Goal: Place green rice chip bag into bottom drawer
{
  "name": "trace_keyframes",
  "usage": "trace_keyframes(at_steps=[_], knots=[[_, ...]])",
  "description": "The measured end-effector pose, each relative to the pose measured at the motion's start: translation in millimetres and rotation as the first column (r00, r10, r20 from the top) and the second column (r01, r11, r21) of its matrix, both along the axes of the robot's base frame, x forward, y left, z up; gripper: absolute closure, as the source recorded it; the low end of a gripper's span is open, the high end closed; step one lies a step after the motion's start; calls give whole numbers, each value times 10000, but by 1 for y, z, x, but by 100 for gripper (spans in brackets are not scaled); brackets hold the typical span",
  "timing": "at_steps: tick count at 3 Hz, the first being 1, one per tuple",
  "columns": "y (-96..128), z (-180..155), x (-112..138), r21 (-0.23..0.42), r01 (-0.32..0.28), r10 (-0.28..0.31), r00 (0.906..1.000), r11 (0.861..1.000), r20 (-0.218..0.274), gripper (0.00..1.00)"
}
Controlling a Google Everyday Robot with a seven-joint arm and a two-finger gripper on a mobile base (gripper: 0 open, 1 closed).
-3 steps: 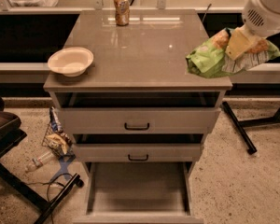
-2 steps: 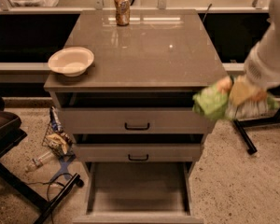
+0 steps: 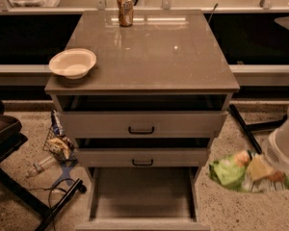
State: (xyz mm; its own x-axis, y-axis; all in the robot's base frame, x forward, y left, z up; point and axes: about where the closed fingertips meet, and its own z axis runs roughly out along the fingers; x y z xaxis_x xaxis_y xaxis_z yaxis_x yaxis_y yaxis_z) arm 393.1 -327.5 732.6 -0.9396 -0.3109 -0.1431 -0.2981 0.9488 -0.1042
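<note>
The green rice chip bag [image 3: 230, 172] is held low at the right of the cabinet, beside the open bottom drawer [image 3: 142, 196]. My gripper [image 3: 260, 171] is shut on the bag and comes in from the right, at about the height of the drawer, just outside its right wall. The bottom drawer is pulled out, a wide shallow grey tray, and it holds nothing that I can see. The two upper drawers with black handles [image 3: 141, 130] stand slightly open.
A white bowl [image 3: 72, 63] sits at the left edge of the cabinet top [image 3: 149, 52]. A brownish drink can [image 3: 125, 9] stands at the back. Litter and a black wire basket [image 3: 58, 146] lie on the floor at left. A black stand leg [image 3: 243, 126] crosses the floor at right.
My gripper has come down with the green bag from beside the cabinet top to the level of the bottom drawer, at the cabinet's right.
</note>
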Motion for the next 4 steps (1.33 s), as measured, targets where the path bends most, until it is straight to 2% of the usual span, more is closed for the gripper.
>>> trace_keyframes(at_steps=[1,2,3,4], knots=[[20,-10,-21,-100,-633,633,9980,9979,53,100],[21,-15,-18,-21,-609,609,9981,9981,93,100],[45,-60,-10,366,-553,563,9981,9978,-257,100],[72,-139,-8,1447,-193,273,9982,9893,-538,100]])
